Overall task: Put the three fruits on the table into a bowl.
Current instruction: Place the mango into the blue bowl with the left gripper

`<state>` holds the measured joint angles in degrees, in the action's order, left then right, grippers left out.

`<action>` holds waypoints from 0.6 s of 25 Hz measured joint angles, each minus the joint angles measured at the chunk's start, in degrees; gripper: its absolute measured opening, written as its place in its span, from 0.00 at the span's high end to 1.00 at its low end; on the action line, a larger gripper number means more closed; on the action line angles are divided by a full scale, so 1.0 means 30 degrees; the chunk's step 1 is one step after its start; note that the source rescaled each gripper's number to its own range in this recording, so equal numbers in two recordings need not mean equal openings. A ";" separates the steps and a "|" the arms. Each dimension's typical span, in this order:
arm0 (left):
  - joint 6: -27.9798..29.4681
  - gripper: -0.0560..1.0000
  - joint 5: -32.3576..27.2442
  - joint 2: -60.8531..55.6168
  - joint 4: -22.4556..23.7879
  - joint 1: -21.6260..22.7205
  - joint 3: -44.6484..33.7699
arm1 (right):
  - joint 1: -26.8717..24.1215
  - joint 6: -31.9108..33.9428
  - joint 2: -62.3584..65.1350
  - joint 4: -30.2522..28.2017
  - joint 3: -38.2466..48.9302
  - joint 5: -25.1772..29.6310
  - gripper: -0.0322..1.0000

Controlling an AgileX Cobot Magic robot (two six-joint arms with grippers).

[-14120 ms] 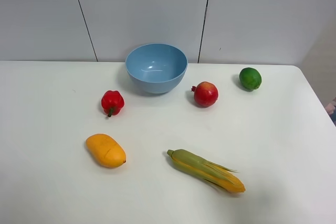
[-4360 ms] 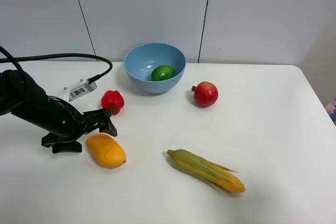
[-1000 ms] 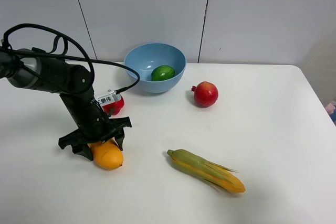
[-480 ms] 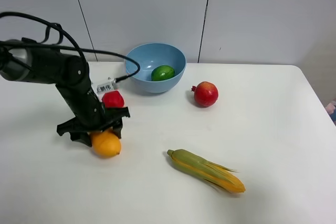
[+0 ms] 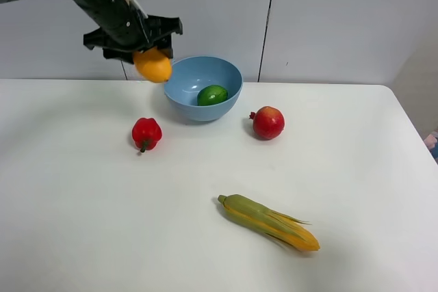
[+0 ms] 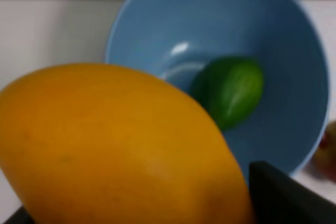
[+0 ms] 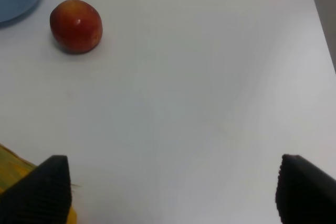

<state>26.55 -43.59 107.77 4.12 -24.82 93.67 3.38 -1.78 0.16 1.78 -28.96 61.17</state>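
Note:
My left gripper (image 5: 147, 49) is shut on the orange-yellow mango (image 5: 152, 65) and holds it in the air just left of the light-blue bowl (image 5: 183, 92), above its rim. The mango fills the left wrist view (image 6: 115, 145), with the bowl (image 6: 294, 77) behind it. The green lime lies inside the bowl (image 5: 212, 94) (image 6: 231, 90). The red pomegranate (image 5: 267, 122) sits on the white table (image 5: 356, 169) right of the bowl; it also shows in the right wrist view (image 7: 76, 25). My right gripper (image 7: 170, 192) is open over bare table; it is out of the exterior view.
A red bell pepper (image 5: 146, 133) with a green stem lies on the table left of and in front of the bowl. A yellow-green corn cob (image 5: 268, 222) lies nearer the front; its tip shows in the right wrist view (image 7: 16, 169).
My left gripper has lifted the mango off the table and carried it up and back toward the bowl. The bowl, pomegranate, pepper and corn have not moved.

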 joint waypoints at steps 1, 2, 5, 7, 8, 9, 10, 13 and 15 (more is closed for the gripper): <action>-0.0334 0.95 -0.0021 0.0645 0.0000 0.0000 0.0777 | 0.0000 0.0000 0.0000 0.0000 0.0000 0.0000 0.60; -0.0628 0.95 -0.0021 0.1224 0.0000 0.0000 0.1350 | 0.0000 0.0000 0.0000 0.0000 0.0000 0.0000 0.60; -0.1260 0.95 -0.0001 0.3180 -0.0022 0.0000 0.2726 | 0.0000 0.0000 0.0000 0.0000 0.0000 0.0000 0.60; -0.1618 0.95 0.0334 0.4018 -0.0036 0.0000 0.3061 | 0.0000 0.0000 0.0000 0.0000 0.0000 0.0000 0.60; -0.1718 0.95 0.0667 0.4349 -0.0036 0.0000 0.3087 | 0.0000 0.0000 0.0000 0.0000 0.0000 0.0000 0.60; -0.1763 0.95 0.1041 0.4577 -0.0036 0.0000 0.3106 | 0.0000 0.0000 0.0000 0.0000 0.0000 0.0000 0.60; -0.1796 0.95 0.1404 0.4820 -0.0036 0.0000 0.3144 | 0.0000 0.0000 0.0000 0.0000 0.0000 0.0000 0.60; -0.1884 0.95 0.2389 0.5274 -0.0036 -0.0037 0.3144 | 0.0000 0.0000 0.0000 0.0000 0.0000 0.0000 0.60; -0.2026 0.91 0.2695 0.5444 -0.0036 -0.0190 0.3144 | 0.0000 0.0000 0.0000 0.0000 0.0000 0.0000 0.60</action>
<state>20.47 -35.51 124.10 4.01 -25.39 103.11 3.38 -1.78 0.16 1.78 -28.96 61.17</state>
